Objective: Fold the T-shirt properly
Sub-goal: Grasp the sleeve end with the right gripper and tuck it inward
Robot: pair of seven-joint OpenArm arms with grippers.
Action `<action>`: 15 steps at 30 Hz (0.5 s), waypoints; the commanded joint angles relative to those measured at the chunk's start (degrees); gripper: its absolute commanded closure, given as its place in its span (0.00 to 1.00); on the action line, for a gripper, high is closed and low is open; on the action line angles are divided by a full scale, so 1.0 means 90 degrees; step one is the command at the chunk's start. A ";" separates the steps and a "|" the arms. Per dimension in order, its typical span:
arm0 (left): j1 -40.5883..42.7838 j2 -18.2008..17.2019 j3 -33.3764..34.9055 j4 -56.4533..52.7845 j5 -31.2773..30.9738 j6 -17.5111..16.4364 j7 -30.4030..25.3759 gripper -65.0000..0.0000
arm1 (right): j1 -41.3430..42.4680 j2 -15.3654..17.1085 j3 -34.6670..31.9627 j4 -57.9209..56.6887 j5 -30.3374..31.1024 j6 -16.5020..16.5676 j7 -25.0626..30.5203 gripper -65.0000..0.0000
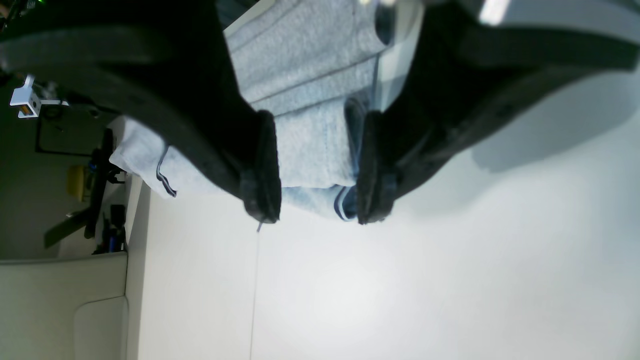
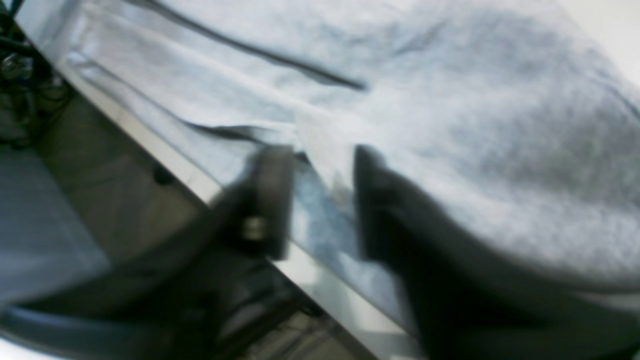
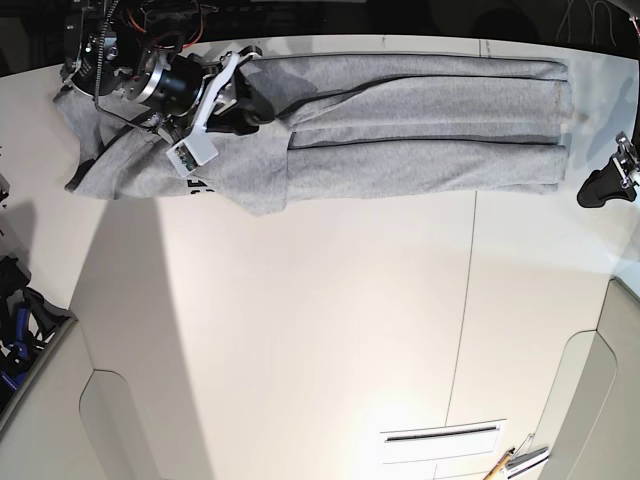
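The grey T-shirt (image 3: 400, 150) lies folded lengthwise into a long band along the table's far edge. Its sleeve end spreads out at the left, where a bit of black print shows. In the base view my right gripper (image 3: 262, 100) is raised over the band's left part. The blurred right wrist view has its jaws apart (image 2: 320, 165) with a raised fold of the T-shirt (image 2: 450, 100) between the fingertips, right at the table's edge. My left gripper (image 3: 590, 195) hovers just off the band's right end. It is open (image 1: 317, 210), with the T-shirt (image 1: 310, 75) lying beyond its fingertips.
The white table (image 3: 300, 330) has a thin seam (image 3: 465, 300) running front to back. A slotted white plate (image 3: 440, 437) and small tools (image 3: 515, 460) sit near the front right. Cables and gear crowd the far left corner (image 3: 100, 30).
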 commanded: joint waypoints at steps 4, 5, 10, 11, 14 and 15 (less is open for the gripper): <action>-0.0066 -0.0194 -0.0053 0.0090 -0.0173 -0.0052 -0.0058 0.56 | 0.0036 0.0015 0.0012 0.0435 0.0376 0.0046 0.0143 0.52; -0.0066 -0.0194 -0.0053 0.0090 -0.0173 -0.0052 -0.0036 0.56 | 0.0036 0.0015 0.0012 0.0597 0.0369 0.0046 0.0160 0.52; -0.0058 -0.0194 -0.0053 0.0090 -0.0173 -0.0052 0.0022 0.56 | 0.0036 0.0017 0.0017 0.1421 -0.0391 0.0039 0.0432 0.52; -0.0044 -0.0194 -0.0053 0.0090 -0.0173 -0.0052 0.0066 0.56 | 0.0036 0.0017 0.0019 0.1503 -0.0617 0.0032 0.0476 0.52; 0.0104 -0.0194 -0.0053 0.0090 -0.0173 -0.0052 0.0102 0.56 | 0.0034 0.0017 0.0027 0.1489 -0.1389 -0.0160 0.0648 0.52; 0.0177 -0.0194 -0.0053 0.0090 -0.0173 -0.0052 0.0100 0.56 | 0.0034 0.0017 0.0056 0.1447 -0.1632 -0.0255 0.0699 0.52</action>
